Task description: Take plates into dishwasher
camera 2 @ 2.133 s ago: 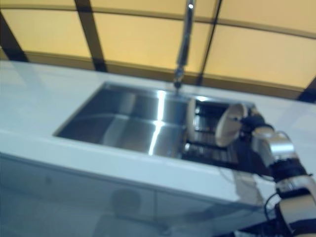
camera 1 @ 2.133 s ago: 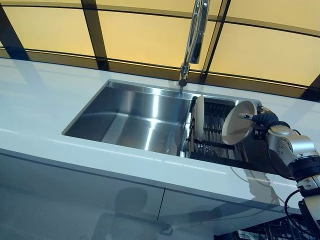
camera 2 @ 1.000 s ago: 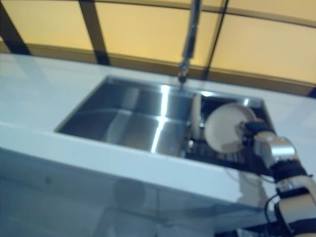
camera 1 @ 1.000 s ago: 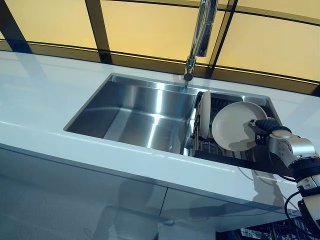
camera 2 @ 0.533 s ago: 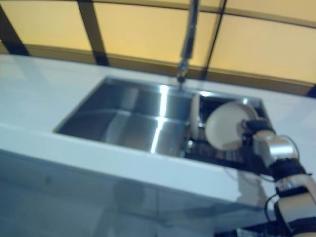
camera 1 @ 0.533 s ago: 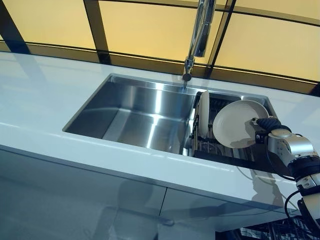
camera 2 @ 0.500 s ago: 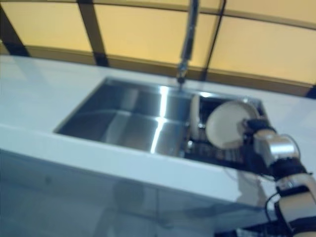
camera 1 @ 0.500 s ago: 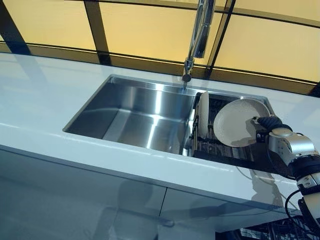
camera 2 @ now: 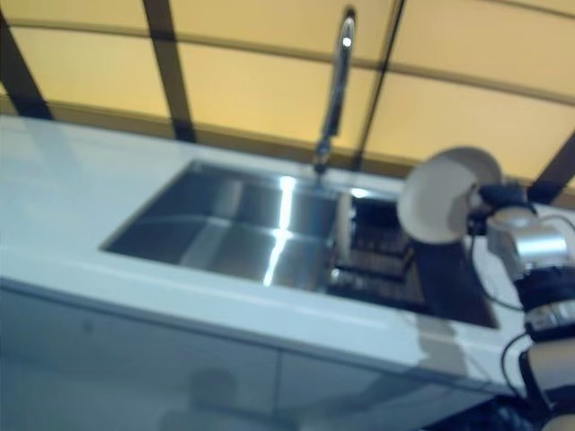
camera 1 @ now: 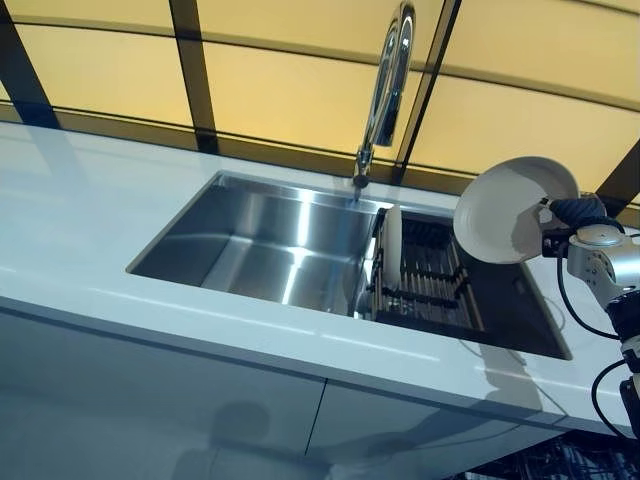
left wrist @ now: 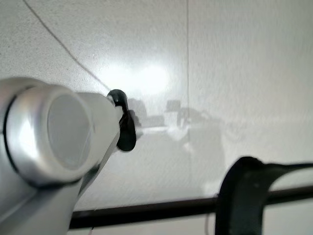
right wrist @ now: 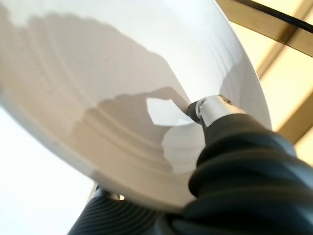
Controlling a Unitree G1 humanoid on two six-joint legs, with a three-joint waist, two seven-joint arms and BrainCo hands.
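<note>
My right hand (camera 1: 578,212) is shut on the rim of a white plate (camera 1: 510,210) and holds it tilted in the air, above the right end of the sink. In the right wrist view the thumb (right wrist: 211,110) presses on the plate's face (right wrist: 98,73). A second white plate (camera 1: 392,247) stands upright on edge in the black dish rack (camera 1: 432,288) in the right part of the sink. My left hand shows only in the left wrist view.
The steel sink (camera 1: 250,240) is set in a white countertop (camera 1: 80,230). A tall chrome faucet (camera 1: 385,90) rises behind the sink, left of the held plate. Dark wire racking (camera 1: 545,462) shows below the counter's edge at the lower right.
My right hand has lifted the plate up out of the dish rack and to the right. The other plate has stayed in the rack. The camera has shifted a little.
</note>
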